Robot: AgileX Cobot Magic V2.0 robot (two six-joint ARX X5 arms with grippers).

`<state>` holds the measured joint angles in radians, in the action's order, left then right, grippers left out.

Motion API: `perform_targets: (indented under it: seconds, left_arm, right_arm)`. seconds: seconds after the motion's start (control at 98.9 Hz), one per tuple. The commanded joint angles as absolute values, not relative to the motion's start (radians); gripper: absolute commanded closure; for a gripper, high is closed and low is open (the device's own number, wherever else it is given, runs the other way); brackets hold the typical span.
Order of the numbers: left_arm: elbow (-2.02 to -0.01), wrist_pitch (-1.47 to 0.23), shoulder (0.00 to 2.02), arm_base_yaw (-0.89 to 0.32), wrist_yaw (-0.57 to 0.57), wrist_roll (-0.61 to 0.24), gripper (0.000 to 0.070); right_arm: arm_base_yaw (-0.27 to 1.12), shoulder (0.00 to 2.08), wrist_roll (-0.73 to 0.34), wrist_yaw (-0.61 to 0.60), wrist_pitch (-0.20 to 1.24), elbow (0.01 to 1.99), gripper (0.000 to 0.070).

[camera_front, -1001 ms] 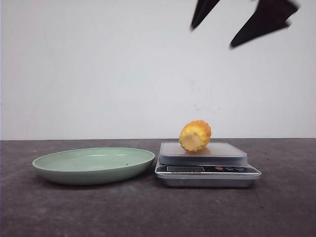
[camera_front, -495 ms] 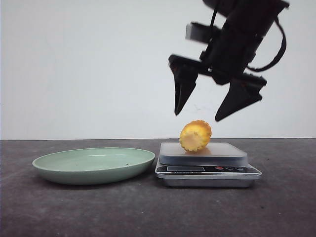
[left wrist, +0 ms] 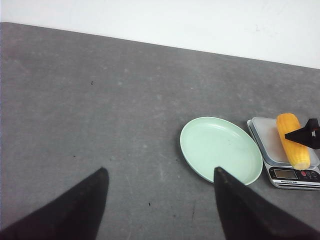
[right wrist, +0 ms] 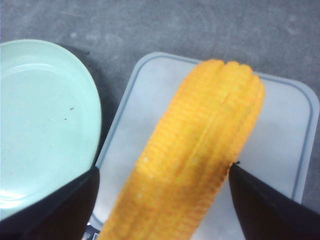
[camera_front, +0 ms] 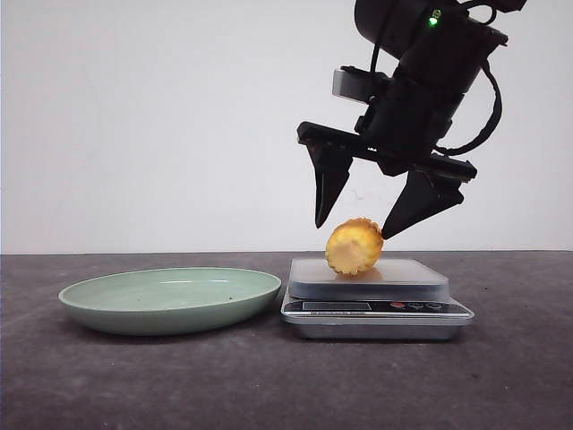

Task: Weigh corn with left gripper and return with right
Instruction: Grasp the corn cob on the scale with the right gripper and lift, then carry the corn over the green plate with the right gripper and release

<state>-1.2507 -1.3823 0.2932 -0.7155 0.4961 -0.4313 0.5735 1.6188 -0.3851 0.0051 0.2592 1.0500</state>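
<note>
The yellow-orange corn (camera_front: 354,246) lies on the pan of the grey kitchen scale (camera_front: 412,287), its cut end toward the front camera. It also shows in the right wrist view (right wrist: 200,160) and in the left wrist view (left wrist: 293,140). My right gripper (camera_front: 354,226) is open right above the corn, one fingertip on each side of its top; the right finger tip looks to touch the corn's edge. In the right wrist view the right gripper (right wrist: 162,172) straddles the cob. My left gripper (left wrist: 160,172) is open and empty, high above bare table.
A pale green plate (camera_front: 125,291) sits on the dark table left of the scale, close beside it; it shows in both wrist views (left wrist: 200,145) (right wrist: 45,120). A white wall stands behind the table.
My right gripper has come down from the top of the front view to just over the corn, jaws still open. The corn, scale and plate have not moved.
</note>
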Motion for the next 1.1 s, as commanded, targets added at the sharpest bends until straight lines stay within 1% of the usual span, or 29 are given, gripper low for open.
perform_targets:
  seconds: [0.0, 0.051, 0.101, 0.131, 0.192, 0.202, 0.414, 0.546, 0.698, 0.788, 0.9, 1.092]
  left_arm:
    - [-1.260, -1.369, 0.293, -0.720, 0.500, -0.432, 0.0305]
    - [-1.260, -1.368, 0.293, -0.720, 0.500, -0.432, 0.0305]
    - [-1.260, -1.369, 0.293, -0.720, 0.500, -0.432, 0.0305]
    - [-1.260, -1.369, 0.293, -0.720, 0.500, -0.432, 0.0305]
    - [-1.260, -1.369, 0.293, -0.720, 0.500, -0.432, 0.0305]
    - [-1.260, -1.369, 0.293, -0.720, 0.500, -0.432, 0.0305]
    - [-1.260, -1.369, 0.293, -0.720, 0.500, -0.436, 0.0305]
    - [-1.260, -1.368, 0.293, -0.720, 0.500, -0.436, 0.0305]
    - [-1.260, -1.367, 0.293, -0.720, 0.501, -0.436, 0.0305]
    - [-1.260, -1.368, 0.293, -0.720, 0.501, -0.437, 0.0305]
    - [-1.260, -1.367, 0.293, -0.720, 0.505, -0.436, 0.0305]
    - [-1.260, -1.369, 0.293, -0.720, 0.506, -0.439, 0.0305]
  right_arm:
    - [0.578, 1.644, -0.414, 0.015, 0.253, 1.069, 0.0243]
    - [0.578, 1.648, -0.415, 0.021, 0.254, 1.069, 0.0310]
    - [0.577, 1.648, -0.415, 0.030, 0.254, 1.069, 0.0410]
    - [0.578, 1.648, -0.415, 0.031, 0.252, 1.069, 0.0486]
    - [0.579, 1.648, -0.414, 0.033, 0.241, 1.069, 0.0680]
    - [0.579, 1.648, -0.414, 0.032, 0.238, 1.069, 0.0700]
    - [0.588, 1.641, -0.415, 0.061, 0.218, 1.073, 0.0700]
    - [0.609, 1.592, -0.382, 0.059, 0.211, 1.087, 0.0700]
    - [0.656, 1.576, -0.358, -0.016, 0.229, 1.182, 0.0700]
    - [0.696, 1.579, -0.349, -0.012, 0.230, 1.234, 0.0700]
    - [0.759, 1.611, -0.353, 0.028, 0.208, 1.288, 0.0700]
    - [0.809, 1.728, -0.368, 0.025, 0.211, 1.366, 0.0700]
